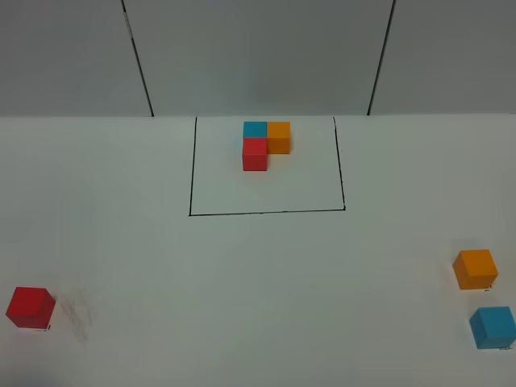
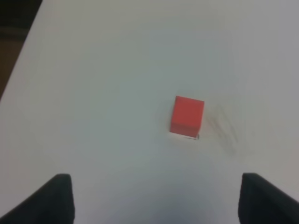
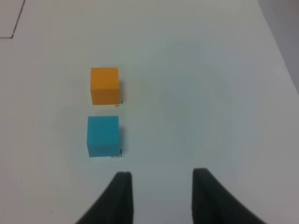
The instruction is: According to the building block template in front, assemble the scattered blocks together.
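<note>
Template (image 1: 266, 145) rear centre, inside the outline (image 1: 266, 213); lone block (image 1: 31, 307) front-left; front-right, rear block (image 1: 475, 268) just behind front block (image 1: 493, 326), apart.

Soft, even light falls from above. The white table (image 1: 258, 274) is bright and free of glare. Shadows are short and faint: only a thin dark line shows under the near edges of the red cube (image 1: 31, 307), orange cube (image 1: 475, 268) and blue cube (image 1: 493, 326). The exterior view is fairly sharp. Both wrist views are softer, with a cool grey cast. The dark fingers (image 2: 58, 198) of the left gripper (image 2: 155, 176) and those of the right gripper (image 3: 161, 172) are out of focus.
</note>
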Motion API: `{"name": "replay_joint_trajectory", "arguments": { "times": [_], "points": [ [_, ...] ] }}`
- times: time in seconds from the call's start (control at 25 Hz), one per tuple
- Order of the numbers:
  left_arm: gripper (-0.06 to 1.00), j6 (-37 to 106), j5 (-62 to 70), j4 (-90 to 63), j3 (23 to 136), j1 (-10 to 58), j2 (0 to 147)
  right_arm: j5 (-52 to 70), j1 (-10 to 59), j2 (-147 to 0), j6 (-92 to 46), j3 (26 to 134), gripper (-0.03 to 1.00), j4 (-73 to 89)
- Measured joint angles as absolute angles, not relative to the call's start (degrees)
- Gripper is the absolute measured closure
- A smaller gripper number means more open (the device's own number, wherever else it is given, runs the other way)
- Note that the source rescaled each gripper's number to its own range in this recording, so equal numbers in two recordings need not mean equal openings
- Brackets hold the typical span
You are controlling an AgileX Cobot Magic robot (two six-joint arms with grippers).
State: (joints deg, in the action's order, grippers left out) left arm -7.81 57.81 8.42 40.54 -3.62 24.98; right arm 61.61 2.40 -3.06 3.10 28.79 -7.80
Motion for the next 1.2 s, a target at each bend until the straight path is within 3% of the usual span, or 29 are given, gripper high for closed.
{"name": "replay_joint_trajectory", "arguments": {
  "times": [0.52,1.2],
  "points": [
    [0.03,-7.6,65.2,12.2,55.6,-3.6,48.5,61.6,2.4,-3.1,3.1,28.8,0.97,-7.8],
    [0.03,-5.2,63.3,7.8,58.0,-3.9,65.8,61.6,2.4,-3.1,3.1,28.8,0.97,-7.8]
  ]
}}
